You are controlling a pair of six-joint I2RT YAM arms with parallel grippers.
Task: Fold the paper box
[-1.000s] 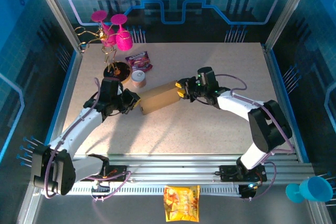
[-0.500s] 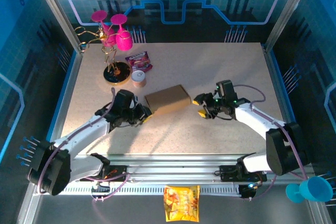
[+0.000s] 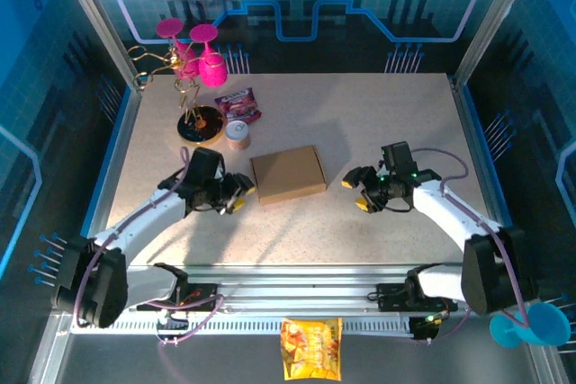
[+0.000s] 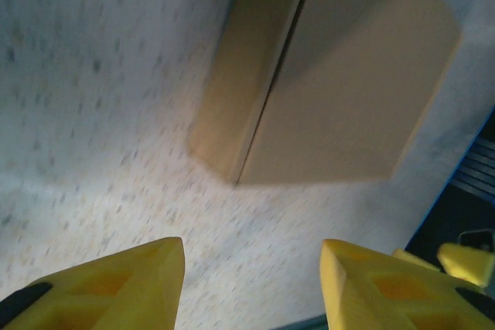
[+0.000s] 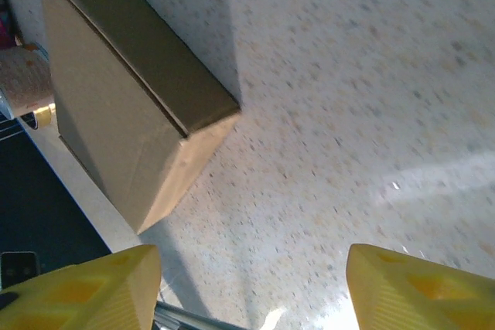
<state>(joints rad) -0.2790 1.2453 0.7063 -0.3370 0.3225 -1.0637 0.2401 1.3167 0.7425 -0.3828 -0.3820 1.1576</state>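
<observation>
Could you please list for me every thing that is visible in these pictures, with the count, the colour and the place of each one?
paper box: one, plain brown, closed flat, middle of the table
table: one, speckled beige
pink goblets: at least three, on the stand
gold stand: one, far-left corner of the table
snack packet: one, dark purple-red, right of the stand
small round container: one, pale beige, between stand and box
yellow snack bag: one, on the near ledge, off the table
teal goblet: one, near-right corner, off the table
left arm: white and black, yellow jaws open left of the box
right arm: same colours, jaws open right of the box
</observation>
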